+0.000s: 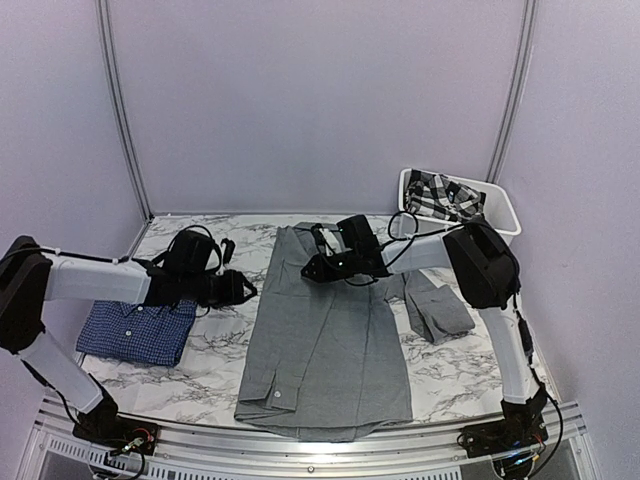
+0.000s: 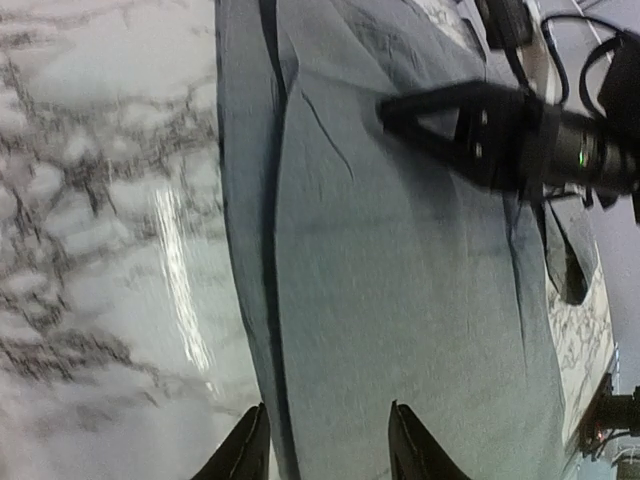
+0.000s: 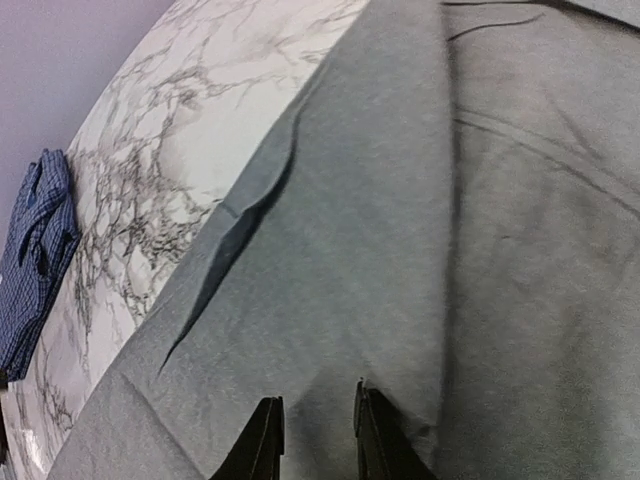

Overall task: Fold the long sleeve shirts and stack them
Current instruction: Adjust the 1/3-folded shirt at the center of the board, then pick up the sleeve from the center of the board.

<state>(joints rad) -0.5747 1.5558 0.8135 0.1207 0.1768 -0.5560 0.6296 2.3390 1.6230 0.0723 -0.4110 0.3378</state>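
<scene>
Left pincer (image 1: 243, 290): jaws stand well apart with nothing held. In the left wrist view its two fingertips (image 2: 247, 450) sit at the bottom of the frame, either side of the left edge of the plain grey collared cloth shirt (image 1: 330, 350), one over bare marble and one over cloth. A long crease runs just beside that edge. Right pincer (image 1: 308, 272): jaws close together with only a narrow gap, tips down at the upper part of the grey shirt. The cloth puckers into a small ridge beside them, but I cannot tell whether a fold is pinched. The grey shirt lies spread out at the centre of the top view on the white-and-grey marbled surface (image 1: 215, 345), with one sleeve (image 1: 440, 310) doubled up at centre right. A dark blue fine-checked shirt (image 1: 135, 332) lies folded at the lower left of the frame beneath the left arm, apart from the grey one. A white plastic basket (image 1: 505, 215) at the upper right holds black-and-white plaid cloth (image 1: 445, 195).
</scene>
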